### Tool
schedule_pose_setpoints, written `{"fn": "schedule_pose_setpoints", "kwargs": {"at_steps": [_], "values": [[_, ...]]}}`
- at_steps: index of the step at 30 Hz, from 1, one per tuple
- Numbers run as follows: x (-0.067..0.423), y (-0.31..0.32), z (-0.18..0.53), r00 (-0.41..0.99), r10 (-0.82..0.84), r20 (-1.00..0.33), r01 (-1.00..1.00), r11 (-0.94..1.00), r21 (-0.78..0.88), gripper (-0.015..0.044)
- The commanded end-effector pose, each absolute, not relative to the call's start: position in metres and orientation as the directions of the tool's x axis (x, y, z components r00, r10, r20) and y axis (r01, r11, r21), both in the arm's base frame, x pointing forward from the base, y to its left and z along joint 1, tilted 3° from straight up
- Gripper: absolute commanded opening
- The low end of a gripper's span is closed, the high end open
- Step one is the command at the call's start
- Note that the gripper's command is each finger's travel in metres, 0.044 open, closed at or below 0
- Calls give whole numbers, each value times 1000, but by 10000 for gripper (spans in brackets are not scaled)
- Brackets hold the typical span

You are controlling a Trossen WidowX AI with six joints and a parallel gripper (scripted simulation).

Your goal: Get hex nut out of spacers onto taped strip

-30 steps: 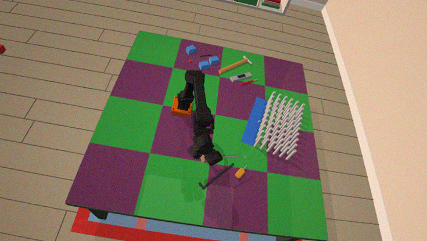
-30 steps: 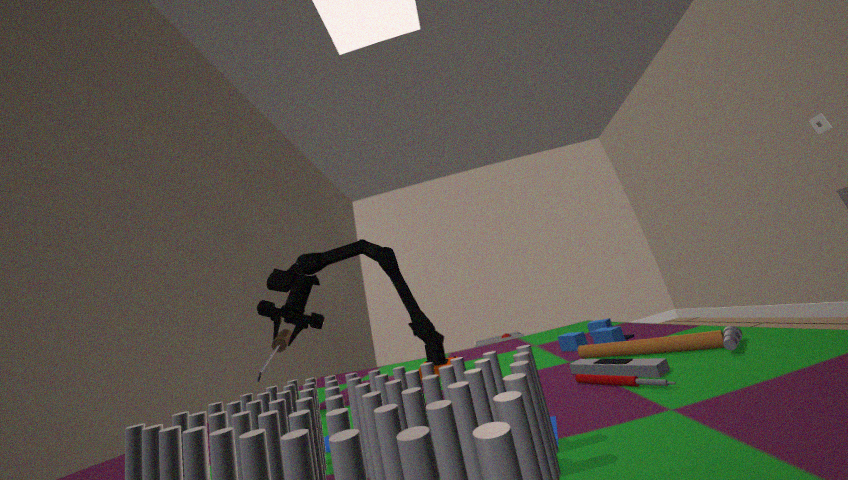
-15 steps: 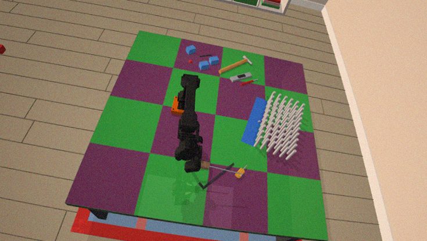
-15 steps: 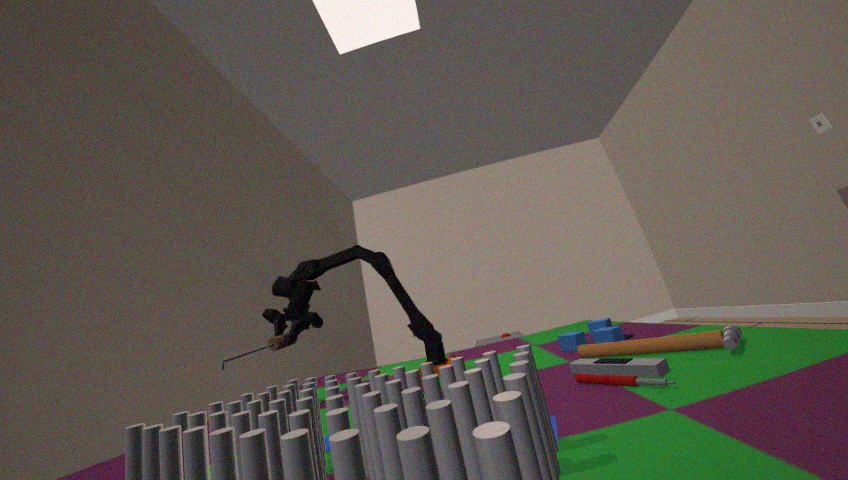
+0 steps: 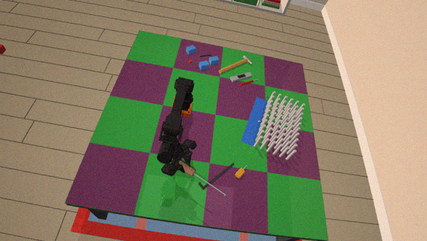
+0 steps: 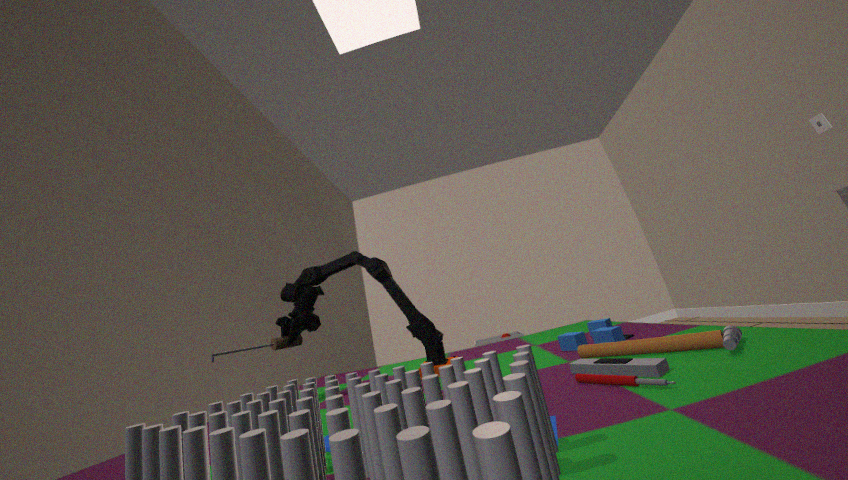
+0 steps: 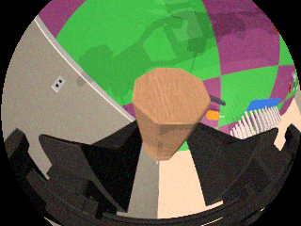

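My gripper [image 5: 180, 165] [image 6: 291, 339] [image 7: 164, 123] is shut on the wooden handle [image 5: 187, 169] [image 6: 283, 343] [image 7: 168, 109] of a hook tool. I hold it in the air over the table's front part, roughly level; its thin metal rod [image 5: 210, 185] [image 6: 241, 350] points away from the arm. The field of standing grey spacers [image 5: 279, 124] [image 6: 416, 416] [image 7: 254, 126] is at the right of the table, well away from the tool. The blue taped strip [image 5: 253, 120] [image 7: 265, 104] lies along its left side. The nut is too small to make out with certainty.
A black L-shaped bar [image 5: 216, 178] and a small orange-handled screwdriver [image 5: 240, 172] lie behind the tool's tip. At the back lie a hammer [image 5: 235, 65] [image 6: 654, 343], a grey block [image 5: 240, 77] [image 6: 618, 365], a red screwdriver [image 5: 249, 82] [image 6: 612, 379] and blue cubes [image 5: 203, 65] [image 6: 595, 336].
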State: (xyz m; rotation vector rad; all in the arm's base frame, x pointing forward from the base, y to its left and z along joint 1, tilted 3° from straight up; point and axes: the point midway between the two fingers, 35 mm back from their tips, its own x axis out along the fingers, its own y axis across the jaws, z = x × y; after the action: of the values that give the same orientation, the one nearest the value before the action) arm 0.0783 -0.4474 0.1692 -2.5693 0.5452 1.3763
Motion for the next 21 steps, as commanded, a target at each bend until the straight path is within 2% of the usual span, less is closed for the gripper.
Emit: {"fn": "schedule_pose_setpoints", "kwargs": {"at_steps": [1,21], "values": [[71,-452,173,516,-249,-819,-453,-891,-14,0],[71,-455,160,516,-250,-819,-453,-891,-14,0]]}}
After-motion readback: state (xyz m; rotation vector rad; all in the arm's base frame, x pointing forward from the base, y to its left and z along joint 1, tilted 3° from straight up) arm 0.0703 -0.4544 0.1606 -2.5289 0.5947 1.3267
